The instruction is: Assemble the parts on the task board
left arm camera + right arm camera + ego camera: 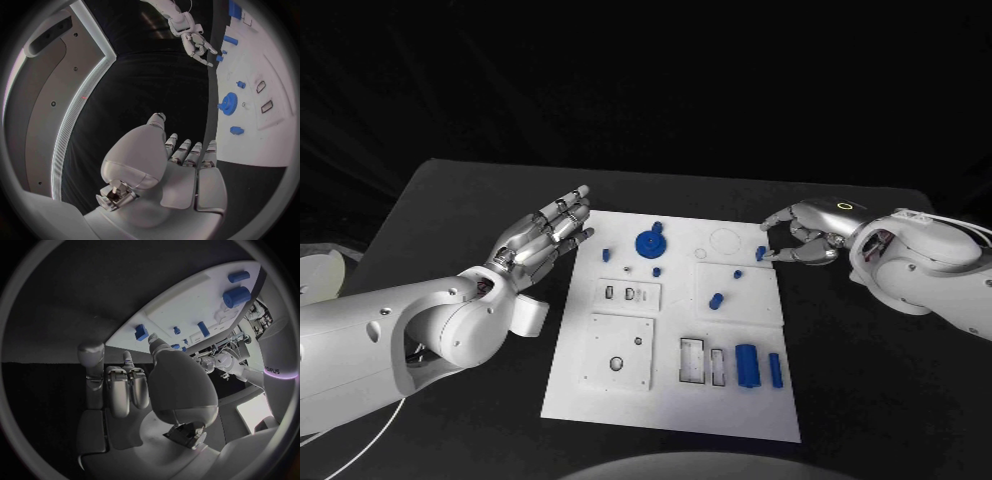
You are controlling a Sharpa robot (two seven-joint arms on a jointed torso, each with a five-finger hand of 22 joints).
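White, flat task board (678, 395) carries a toothed blue gear (651, 243); left hand (542, 238) fingers apart; right hand (805, 236) is at a small blue part (762, 253).

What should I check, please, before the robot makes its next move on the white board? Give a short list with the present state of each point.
1. Left hand free to act: ok, fingers spread, nothing in it, beside the task board.
2. Right hand has a part: cannot tell; its fingertips sit at a small blue piece on the board's edge, the hold is unclear.
3. Blue gear seated: cannot tell.
4. Two blue cylinders out of the arms' path: ok, lying at the near end.
5. Board flat on the table: ok.
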